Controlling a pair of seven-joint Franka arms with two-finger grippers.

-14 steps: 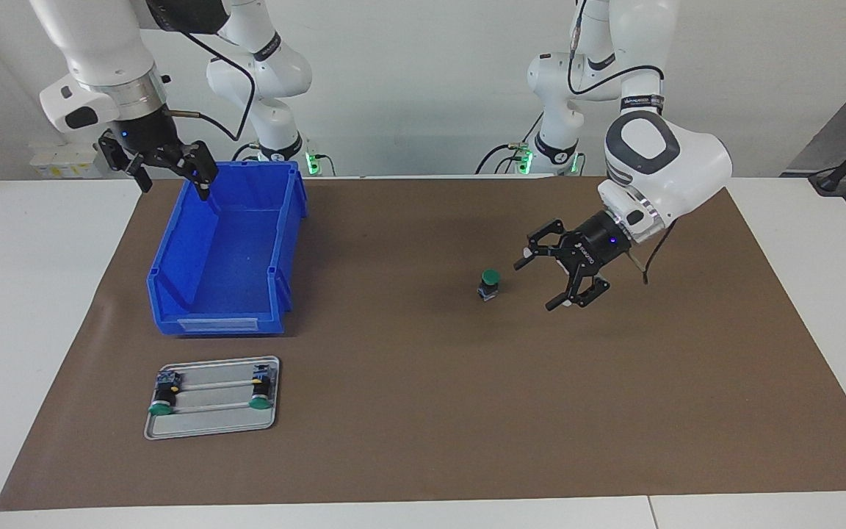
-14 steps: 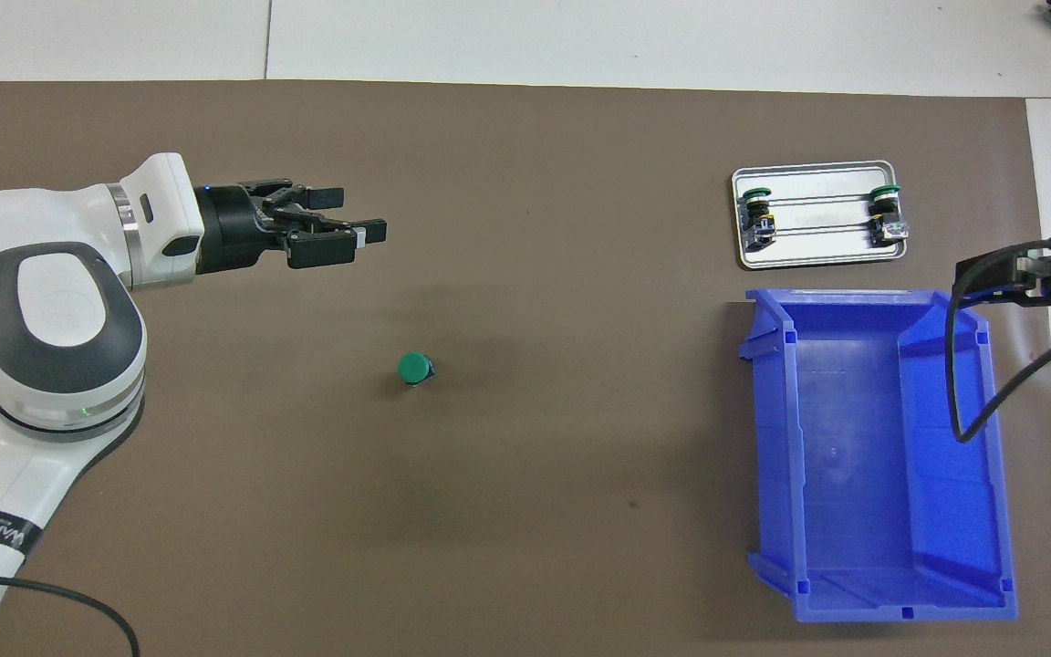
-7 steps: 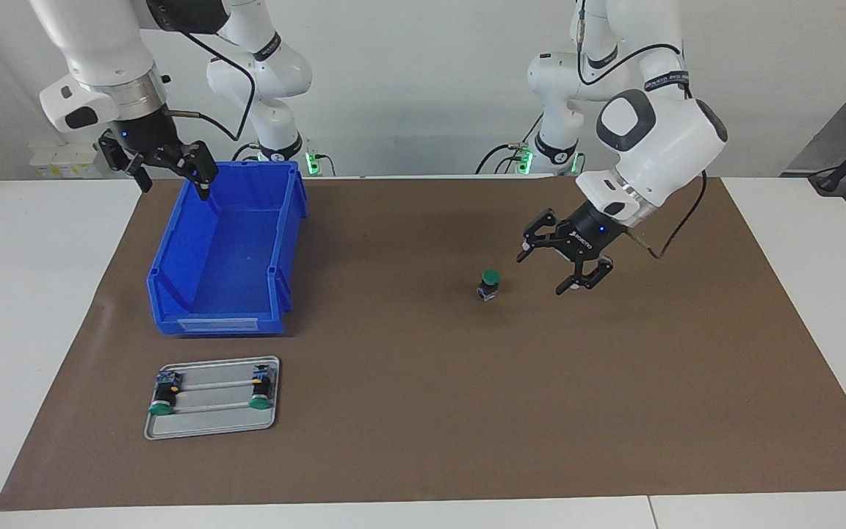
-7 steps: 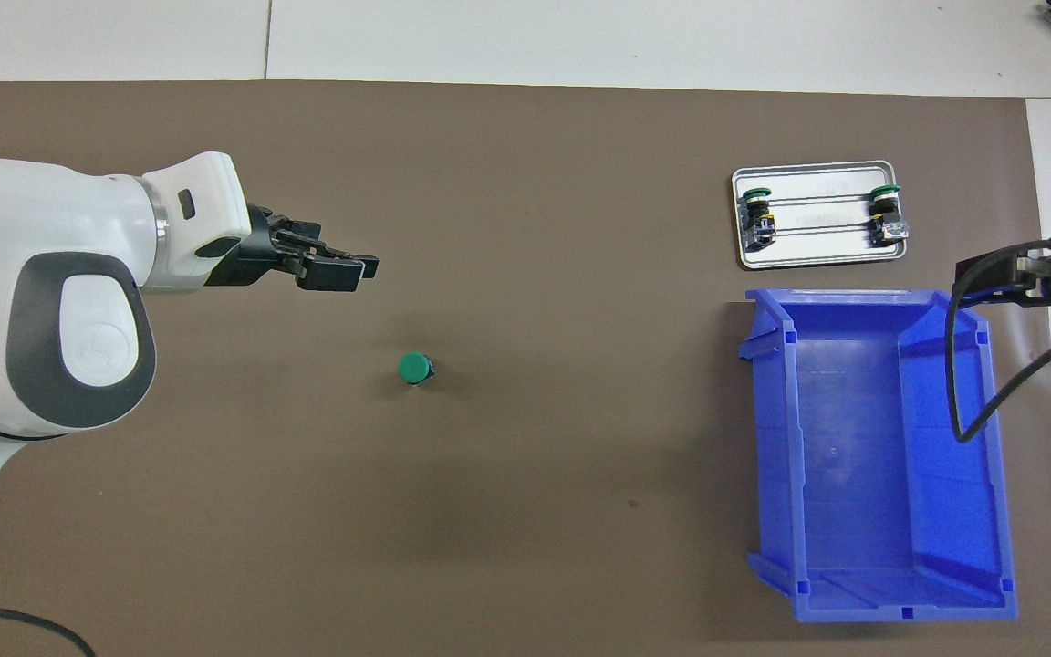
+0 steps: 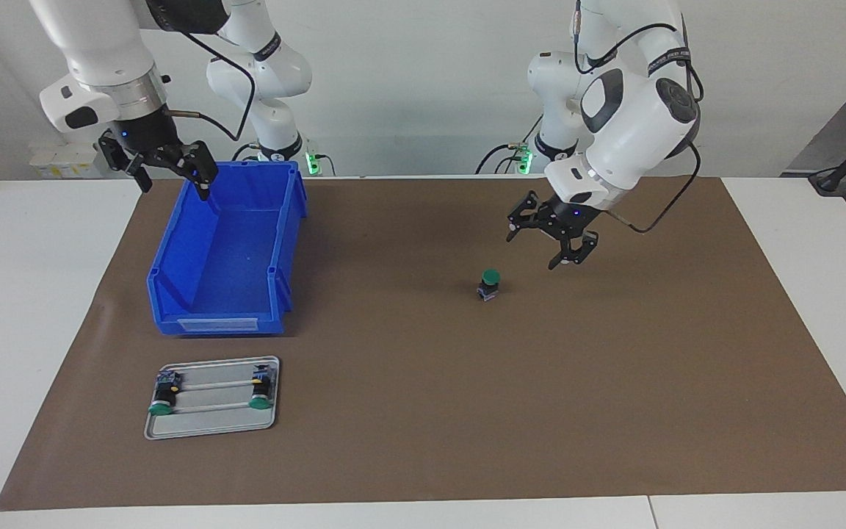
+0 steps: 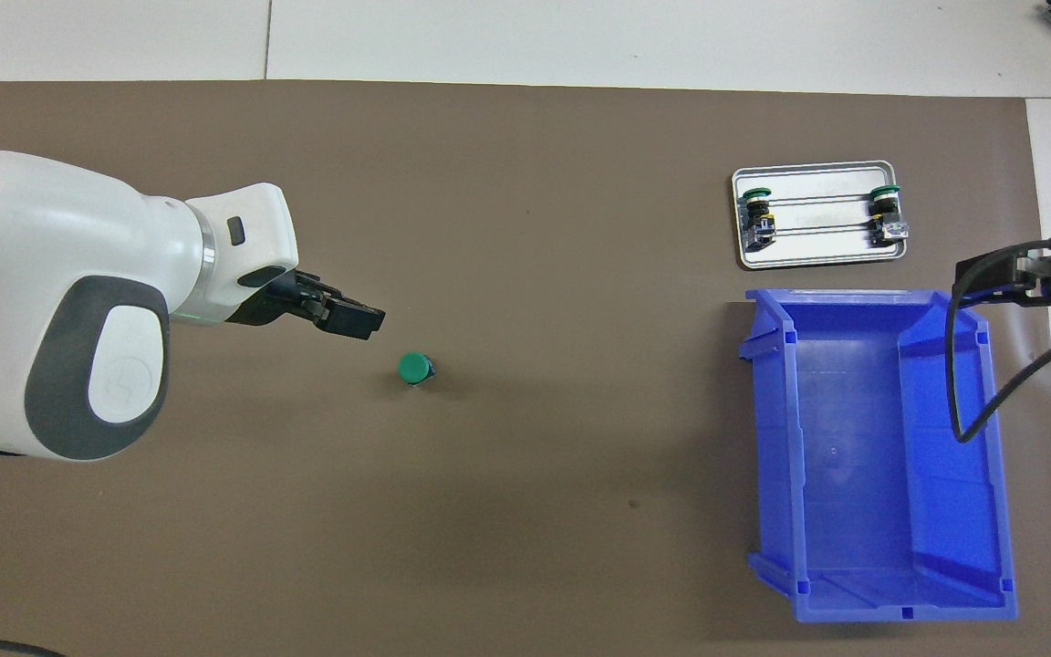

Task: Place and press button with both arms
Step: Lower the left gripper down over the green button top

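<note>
The button (image 5: 490, 283) (image 6: 413, 368) stands upright on the brown mat, green cap up, with nothing touching it. My left gripper (image 5: 534, 250) (image 6: 354, 319) hangs open and empty above the mat, close beside the button toward the left arm's end, its fingers pointing down at a slant. My right gripper (image 5: 175, 189) (image 6: 1032, 276) waits open and empty over the rim of the blue bin (image 5: 285, 242) (image 6: 776, 438) at the right arm's end.
Farther from the robots than the bin lies a metal tray (image 5: 211, 426) (image 6: 817, 255) holding two more green-capped buttons (image 5: 162, 400) (image 5: 260, 393). The bin has nothing in it. A black cable (image 6: 968, 383) loops over the bin's rim.
My left arm has swung round, carrying its open gripper closer to the button. The button, the right arm and the tray have not moved.
</note>
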